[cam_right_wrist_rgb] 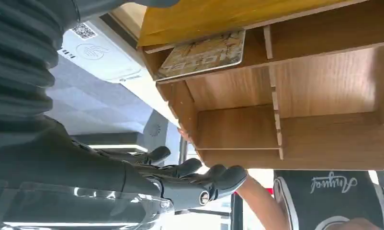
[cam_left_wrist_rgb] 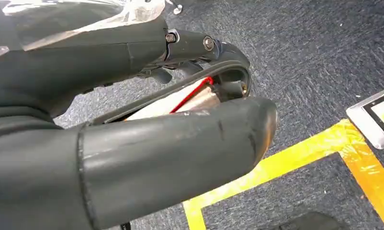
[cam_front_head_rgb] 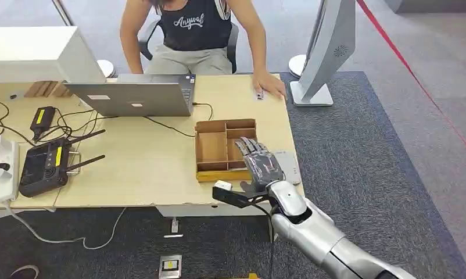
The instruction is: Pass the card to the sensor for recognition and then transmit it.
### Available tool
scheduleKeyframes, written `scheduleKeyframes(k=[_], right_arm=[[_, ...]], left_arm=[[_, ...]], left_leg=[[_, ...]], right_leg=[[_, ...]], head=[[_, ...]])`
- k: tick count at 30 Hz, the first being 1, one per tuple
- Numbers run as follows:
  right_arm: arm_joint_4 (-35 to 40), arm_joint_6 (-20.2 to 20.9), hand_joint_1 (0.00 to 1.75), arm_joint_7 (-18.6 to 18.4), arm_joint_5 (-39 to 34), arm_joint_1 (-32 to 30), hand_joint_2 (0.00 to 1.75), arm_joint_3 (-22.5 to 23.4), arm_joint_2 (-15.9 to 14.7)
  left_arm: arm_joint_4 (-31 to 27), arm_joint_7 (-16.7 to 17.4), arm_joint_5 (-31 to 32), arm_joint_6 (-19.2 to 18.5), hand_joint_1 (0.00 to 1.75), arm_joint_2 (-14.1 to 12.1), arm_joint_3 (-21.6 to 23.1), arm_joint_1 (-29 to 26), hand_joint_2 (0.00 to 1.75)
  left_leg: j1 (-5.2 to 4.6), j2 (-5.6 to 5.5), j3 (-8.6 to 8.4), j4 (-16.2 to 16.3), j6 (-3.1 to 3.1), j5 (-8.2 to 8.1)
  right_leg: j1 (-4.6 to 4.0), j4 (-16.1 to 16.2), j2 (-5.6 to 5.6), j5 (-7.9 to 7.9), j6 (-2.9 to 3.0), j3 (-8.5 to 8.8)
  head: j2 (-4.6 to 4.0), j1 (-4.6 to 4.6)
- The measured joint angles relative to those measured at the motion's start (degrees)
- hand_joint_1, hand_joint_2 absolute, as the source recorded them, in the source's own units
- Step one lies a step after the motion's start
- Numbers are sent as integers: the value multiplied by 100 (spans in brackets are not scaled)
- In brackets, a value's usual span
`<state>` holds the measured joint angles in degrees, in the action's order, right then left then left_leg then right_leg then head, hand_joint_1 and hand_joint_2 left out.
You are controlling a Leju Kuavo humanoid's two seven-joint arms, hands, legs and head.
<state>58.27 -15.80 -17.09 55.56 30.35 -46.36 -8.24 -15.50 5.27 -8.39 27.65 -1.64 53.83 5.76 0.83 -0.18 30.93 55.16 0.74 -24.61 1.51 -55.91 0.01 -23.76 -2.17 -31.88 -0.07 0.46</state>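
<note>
The card is lying in a compartment of the box, as seen from the right wrist. The right hand is hovering over the box, fingers spread, grasping nothing. The sensor is lying beside it. The left hand is hanging over carpet; its grip cannot be told.

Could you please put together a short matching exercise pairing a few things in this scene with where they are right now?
Things:
1. card
2. laptop
3. right hand
4. black controller

Places:
A. at the far edge of the table, in front of the seated person
B. lying in a compartment of the wooden organizer box
C. on the table's left side, among cables
D. over the near right corner of the box, fingers spread, holding nothing

Pairs: 1-B, 2-A, 3-D, 4-C
</note>
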Motion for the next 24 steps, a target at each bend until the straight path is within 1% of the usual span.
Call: scheduleKeyframes(k=[12,24], right_arm=[[-87,24,0,-50,-28,10,175,0,-9],[-70,133,0,-142,-31,-52,175,44,-125]], left_arm=[[-2,-2,9,2,0,0,94,1,0],[-7,0,20,0,0,0,223,1,0]], left_leg=[[0,0,0,0,0,0],[0,1,-1,0,0,0]], right_leg=[[0,0,0,0,0,-1],[0,0,0,0,0,-1]], head=[[0,0],[0,0]])
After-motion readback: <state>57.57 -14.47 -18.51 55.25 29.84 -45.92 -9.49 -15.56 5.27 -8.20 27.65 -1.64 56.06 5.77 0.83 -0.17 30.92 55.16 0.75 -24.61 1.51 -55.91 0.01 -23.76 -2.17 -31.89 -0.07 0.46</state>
